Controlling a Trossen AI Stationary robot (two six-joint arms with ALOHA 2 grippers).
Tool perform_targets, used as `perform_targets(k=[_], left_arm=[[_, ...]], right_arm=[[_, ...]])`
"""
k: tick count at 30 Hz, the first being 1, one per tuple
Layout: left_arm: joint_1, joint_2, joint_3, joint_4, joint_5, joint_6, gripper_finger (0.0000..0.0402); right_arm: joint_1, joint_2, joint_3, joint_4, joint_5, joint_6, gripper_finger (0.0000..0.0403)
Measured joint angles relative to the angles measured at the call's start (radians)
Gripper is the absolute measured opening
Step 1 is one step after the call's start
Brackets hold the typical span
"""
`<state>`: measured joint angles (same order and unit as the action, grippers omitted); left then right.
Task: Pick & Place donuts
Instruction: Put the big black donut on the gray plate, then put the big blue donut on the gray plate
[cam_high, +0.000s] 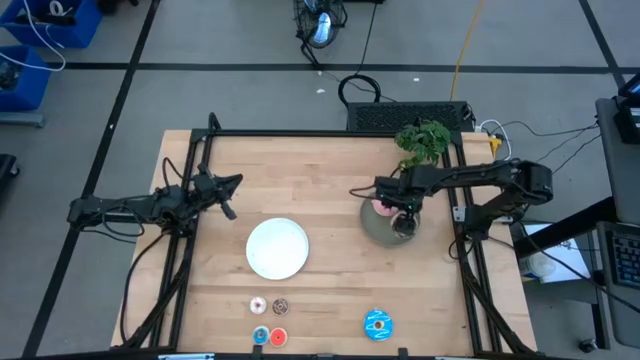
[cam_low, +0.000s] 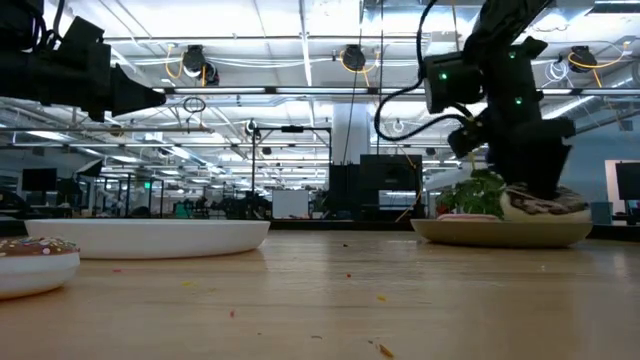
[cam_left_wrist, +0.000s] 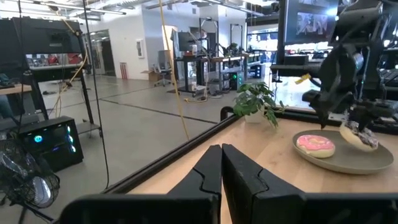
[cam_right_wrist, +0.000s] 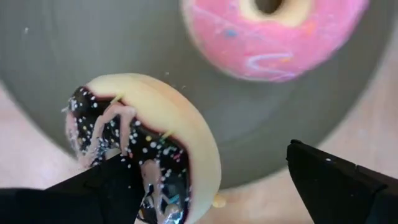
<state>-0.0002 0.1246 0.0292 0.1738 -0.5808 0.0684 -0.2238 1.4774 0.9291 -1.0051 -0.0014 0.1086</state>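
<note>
Right gripper: the right gripper hangs low over the round grey plate on the right side of the light wooden table; its dark fingers stand wide apart, gripping nothing.
Brown donut: the large toy ring donut with brown sprinkled icing rests tilted on the grey plate's rim, between the parted fingers; one finger touches its iced side, the other is clear of it.
Pink donut: the large toy ring donut with pink icing lies flat on the same plate, just beside the brown one.
Blue donut: the large toy ring donut with blue icing lies on the table near its front edge, well apart from both plates.
Tiny donuts: four small rings, whitish-pink, brown, blue and red, lie grouped near the front edge, below the round white plate.
Left gripper: the left gripper waits above the table's left side, jaws pressed together, holding nothing.
Plant: a small green potted plant stands at the back right.
</note>
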Motion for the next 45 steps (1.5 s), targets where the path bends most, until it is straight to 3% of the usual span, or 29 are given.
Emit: perform_targets(k=[13,18,27,36,40,45], left_arm=[[0.0,0.0,0.0,0.001,0.001,-0.003,0.0017],[0.0,0.0,0.0,0.001,0.002,-0.003,0.0017],[0.0,0.0,0.0,0.001,0.003,-0.002,0.0017],[0.0,0.0,0.0,0.002,0.003,0.005,0.0017],[0.0,0.0,0.0,0.003,0.002,0.005,0.0017],[0.0,0.0,0.0,0.003,0.002,0.005,0.0017]], right_arm=[[0.014,-0.01,0.01,-0.024,-0.025,-0.061,0.0359],[0.059,-0.012,-0.018,-0.021,0.082,-0.115,0.0361],[0.06,-0.017,-0.018,0.06,0.022,-0.146,0.0361],[0.065,-0.062,0.04,-0.046,0.035,-0.108,0.0361],[0.133,-0.094,0.162,-0.172,0.077,-0.001,0.0361],[0.339,-0.107,0.283,-0.195,0.04,0.136,0.0357]])
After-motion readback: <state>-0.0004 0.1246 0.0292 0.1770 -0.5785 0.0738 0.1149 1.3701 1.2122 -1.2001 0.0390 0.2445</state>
